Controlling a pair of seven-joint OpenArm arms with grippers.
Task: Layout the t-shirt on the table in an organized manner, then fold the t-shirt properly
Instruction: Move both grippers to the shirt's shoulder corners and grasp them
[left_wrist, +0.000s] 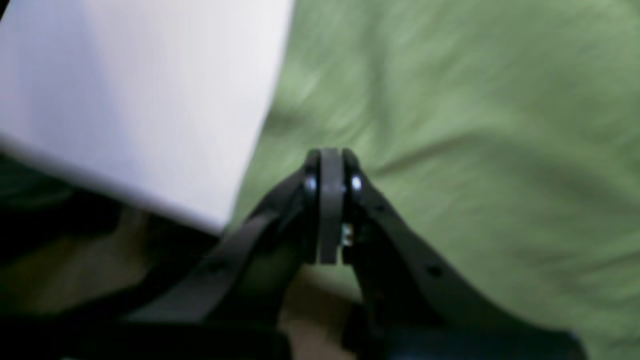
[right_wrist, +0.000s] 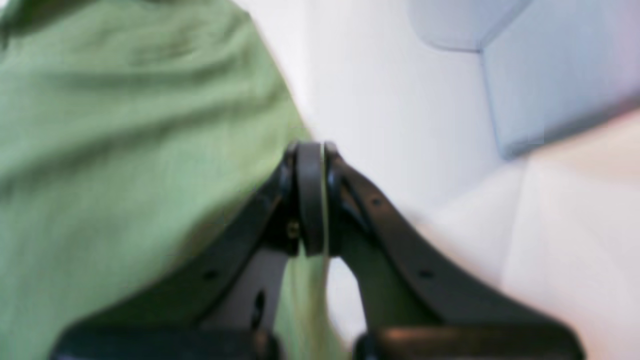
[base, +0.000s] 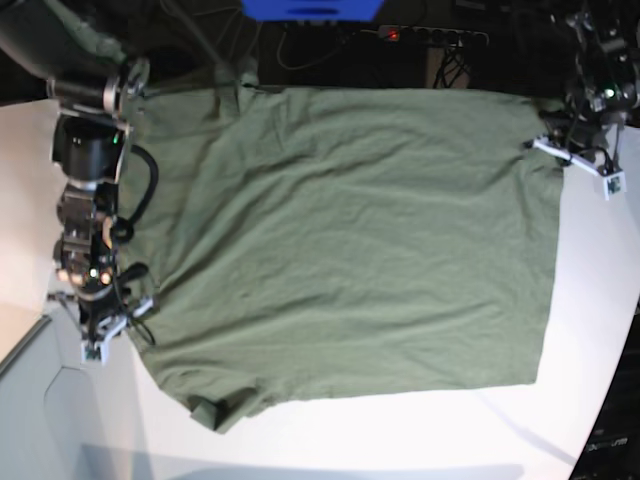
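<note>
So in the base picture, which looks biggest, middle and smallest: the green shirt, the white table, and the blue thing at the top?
1. t-shirt: it fills most of the picture.
2. table: only its bare strips show around the shirt, so it looks smaller, though the shirt lies on it.
3. blue thing: just a small piece at the top edge.

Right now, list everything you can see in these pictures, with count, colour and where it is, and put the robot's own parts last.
t-shirt: one, olive green, spread over the middle of the table, a sleeve curled at its near left corner.
table: one, white, under the shirt, bare along the near and right sides.
blue object: one, blue, beyond the table's far edge, cut off by the frame.
cables: several, dark, on the floor behind the table.
right gripper: one, black, shut, just over the shirt's edge.
left gripper: one, black, shut, at the shirt's edge.
</note>
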